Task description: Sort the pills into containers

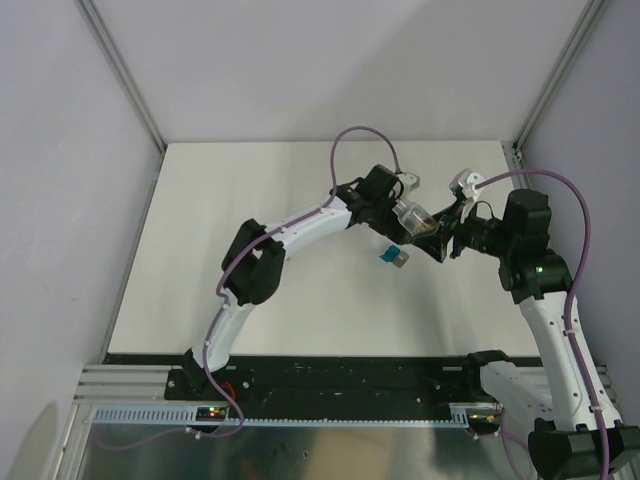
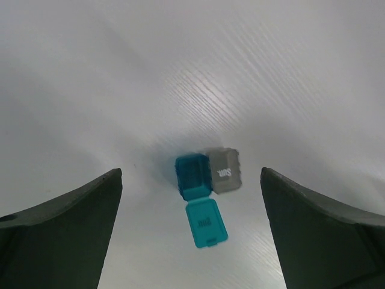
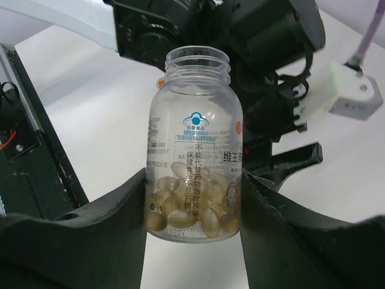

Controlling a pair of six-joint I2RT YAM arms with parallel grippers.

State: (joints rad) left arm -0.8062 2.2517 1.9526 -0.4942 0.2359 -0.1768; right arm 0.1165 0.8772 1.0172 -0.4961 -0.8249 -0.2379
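Observation:
A clear cylindrical vial [image 3: 195, 120] with no cap holds several amber-yellow capsules [image 3: 186, 211]. My right gripper [image 3: 194, 180] is shut on its lower part and holds it above the table, its mouth towards the left arm. In the top view the vial [image 1: 414, 217] sits between both wrists. The teal-blue box [image 2: 194, 174] lies on the table with its teal lid [image 2: 206, 223] swung open and a closed grey box [image 2: 224, 170] beside it. It also shows in the top view [image 1: 393, 258]. My left gripper [image 2: 191, 174] hovers over the box, open and empty.
The white table [image 1: 250, 220] is bounded by grey walls with metal posts at the back corners. Purple cables [image 1: 350, 135] loop above both wrists. The left arm's black wrist [image 3: 258, 36] hangs close behind the vial's mouth.

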